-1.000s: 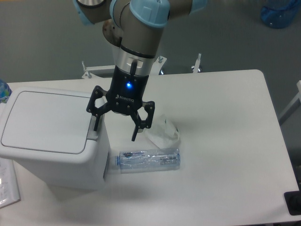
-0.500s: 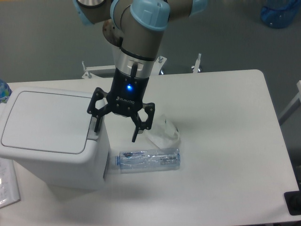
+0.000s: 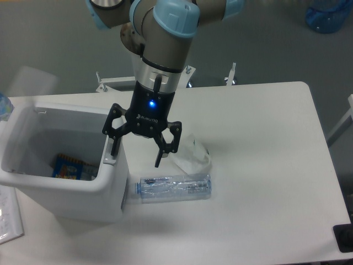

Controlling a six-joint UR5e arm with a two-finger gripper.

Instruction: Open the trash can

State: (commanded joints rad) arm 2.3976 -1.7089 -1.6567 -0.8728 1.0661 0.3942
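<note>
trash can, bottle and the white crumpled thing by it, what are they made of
Trash can: looks like white moulded plastic, smooth, rounded corners, slight sheen. Bottle: clear thin plastic, see-through with glints. Crumpled white thing: probably tissue or thin paper, soft folds, matte; thin film can't be ruled out.

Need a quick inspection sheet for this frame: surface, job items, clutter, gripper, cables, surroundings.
Surface: white table, no spills seen.
Job's things: trash can at the left, lid swung up and blurred; inside, a blue and yellow packet.
Clutter: clear plastic bottle lying on its side beside the can; crumpled white tissue just behind it; paper at the left edge.
Gripper: gripper open, holding nothing, one finger at the can's front tab.
Cables: nothing seen.
Surroundings: grey floor, blue water jug top right, metal brackets behind the table.
</note>
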